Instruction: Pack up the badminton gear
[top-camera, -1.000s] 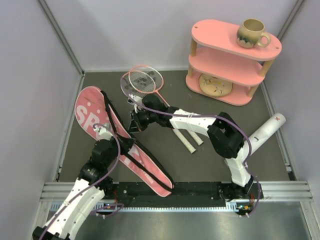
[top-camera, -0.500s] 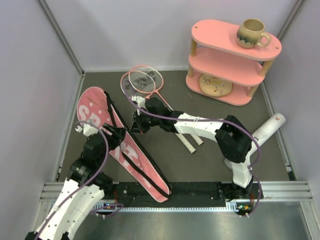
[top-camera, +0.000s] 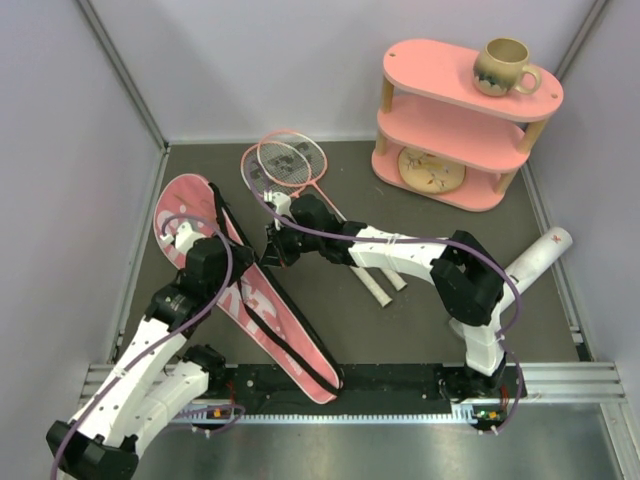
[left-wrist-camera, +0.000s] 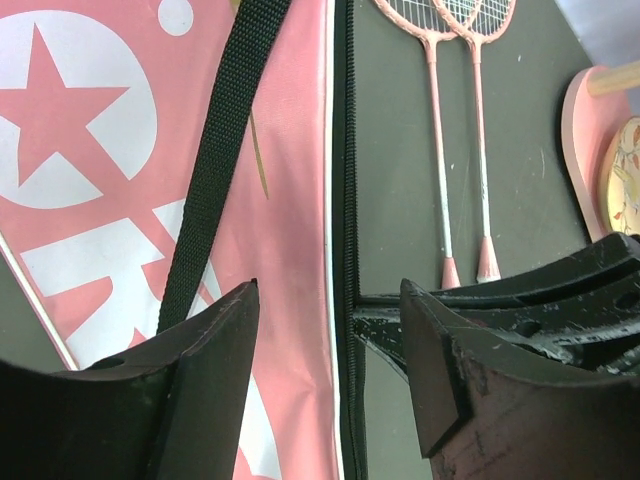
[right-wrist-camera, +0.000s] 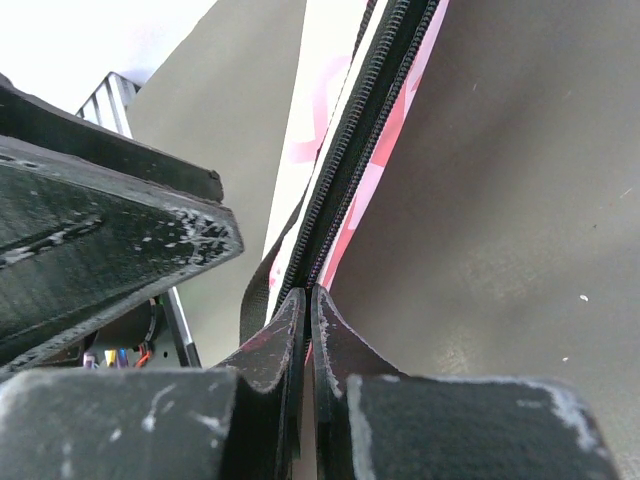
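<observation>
The pink bag (top-camera: 255, 295) is held up by its zipper edge, slantwise over the left of the table (top-camera: 400, 330). Nothing shows inside it, so I judge that packing has barely begun and that this is the step of getting the bag open. Both rackets (top-camera: 290, 162) lie side by side just beyond it, unpacked, and the white tube (top-camera: 535, 262) rests well apart at the far right. No shuttlecock can be made out. The right gripper (right-wrist-camera: 305, 300) has its fingers pressed together, pinching the bag's zipper (right-wrist-camera: 375, 90) edge. The left gripper (left-wrist-camera: 328, 300) hovers over that same edge beside the black strap (left-wrist-camera: 215, 170), fingers spread and holding nothing. Opening the bag, loading the gear and zipping it closed all remain.
</observation>
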